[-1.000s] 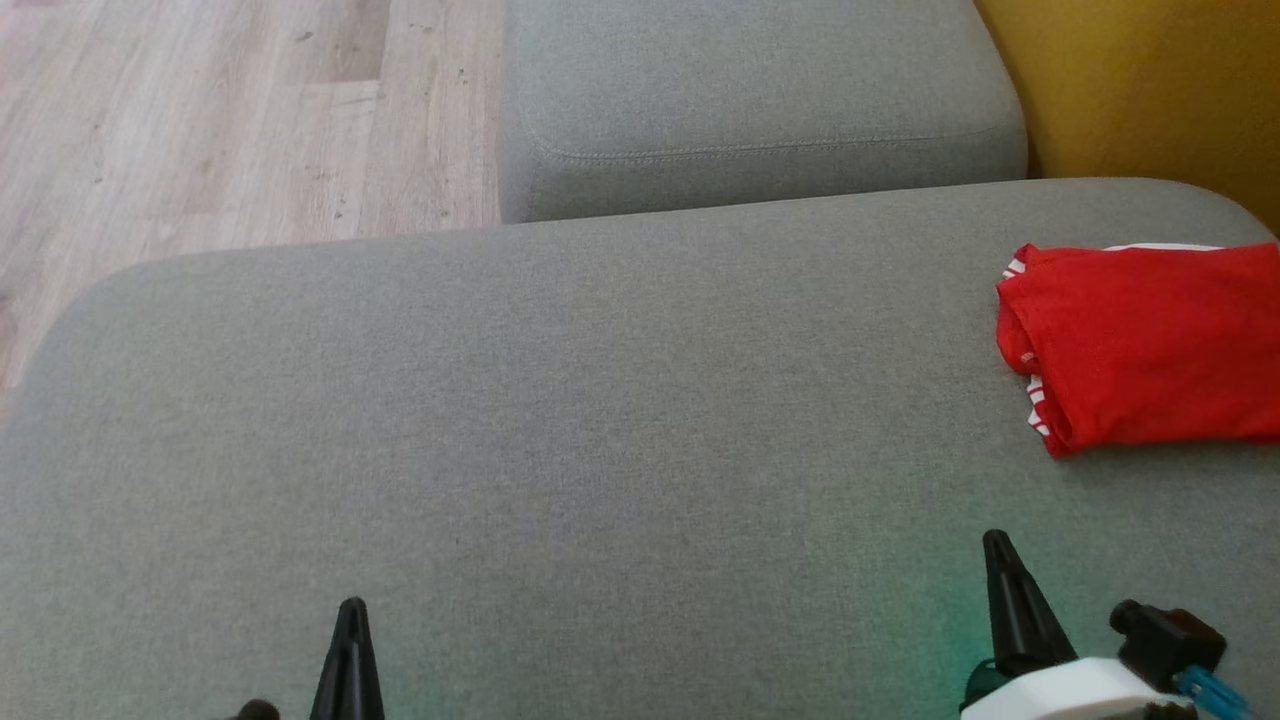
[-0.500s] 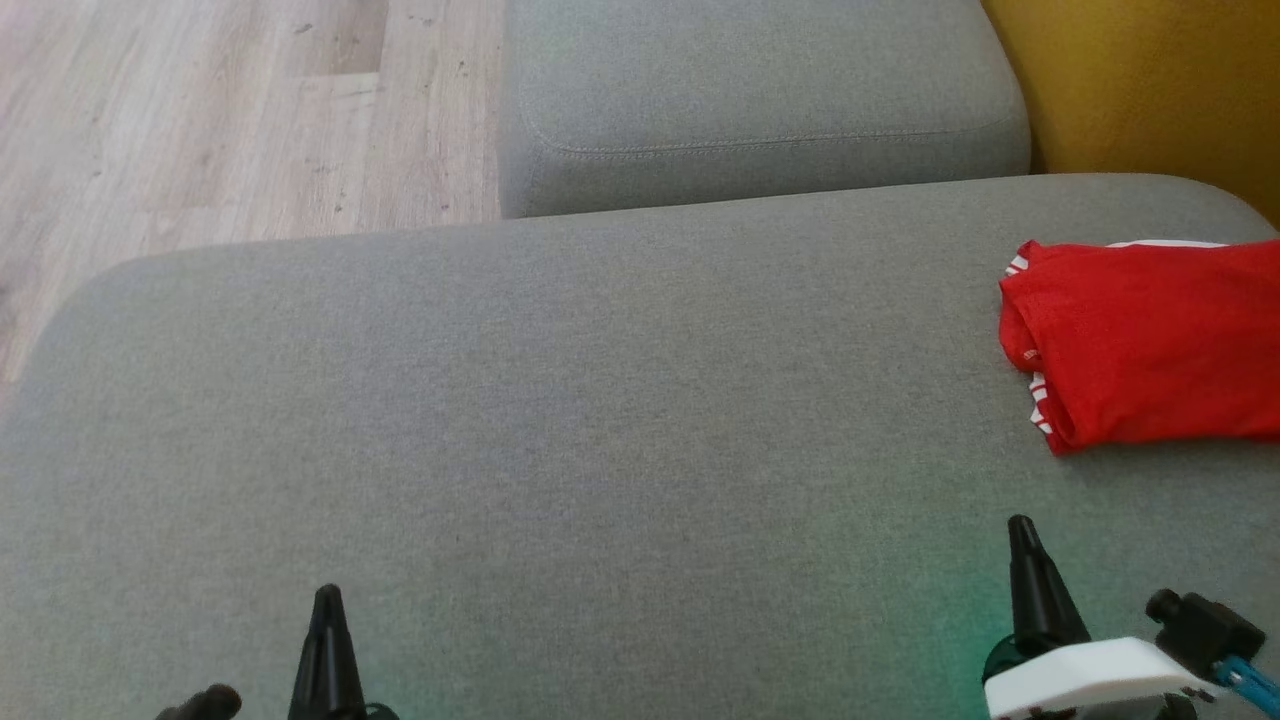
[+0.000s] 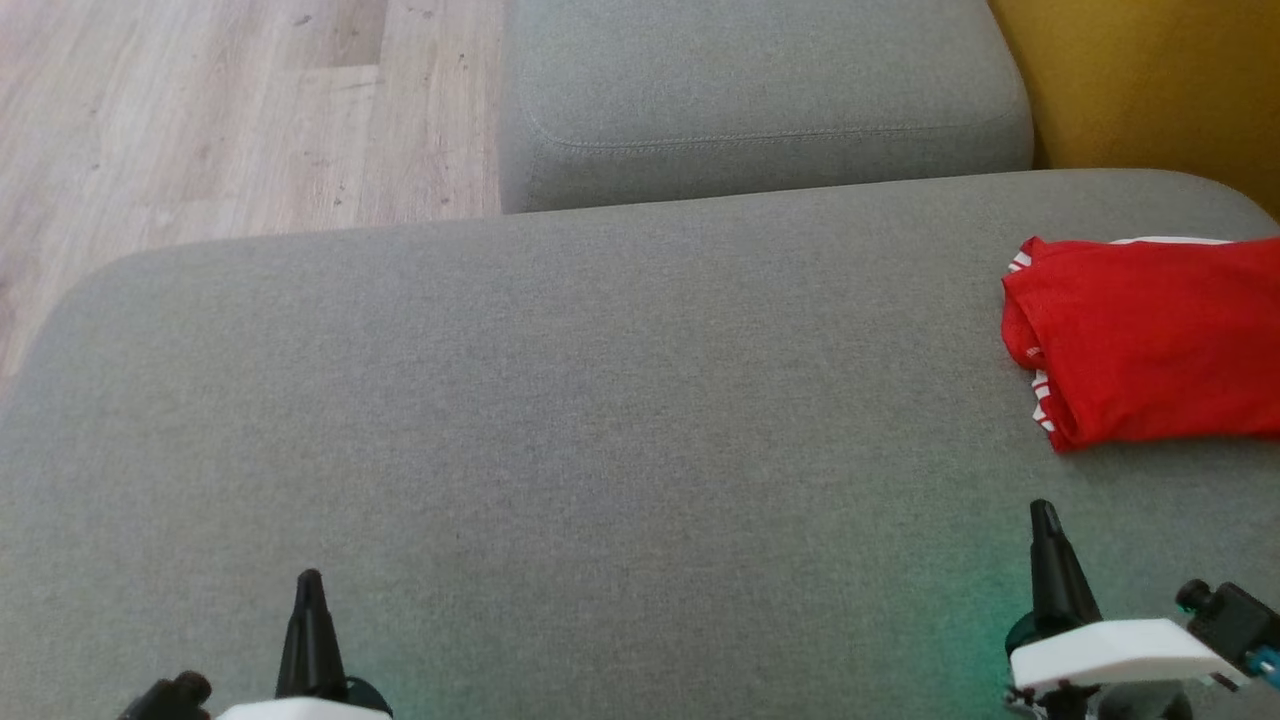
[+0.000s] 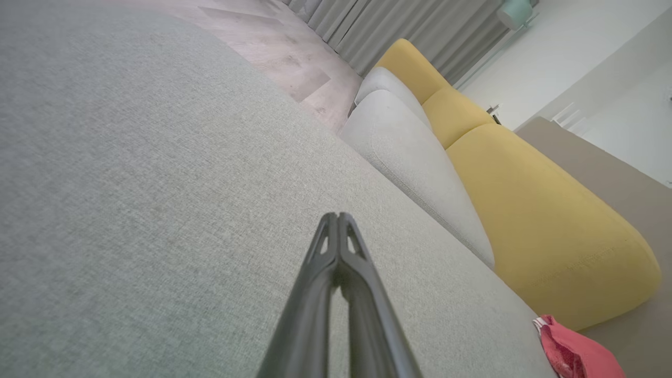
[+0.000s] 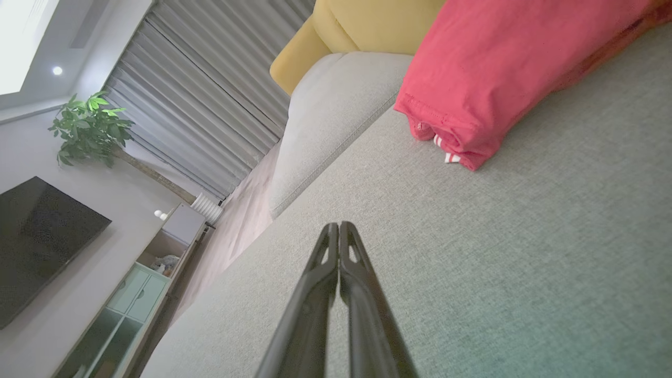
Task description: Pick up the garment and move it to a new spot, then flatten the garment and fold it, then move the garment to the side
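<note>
So, the task looks essentially done: the red garment lies folded in a compact bundle at the right edge of the grey sofa seat, toward its far right corner. The left gripper and right gripper both have their fingers pressed together on nothing, low over the seat's near edge, the right one near the bundle but not touching it. My read: pick, flatten, fold and move-aside are complete, and at most parking the arms is left.

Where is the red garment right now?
Head view: the red garment lies folded at the far right of the grey cushion, ahead of the right gripper, untouched.
</note>
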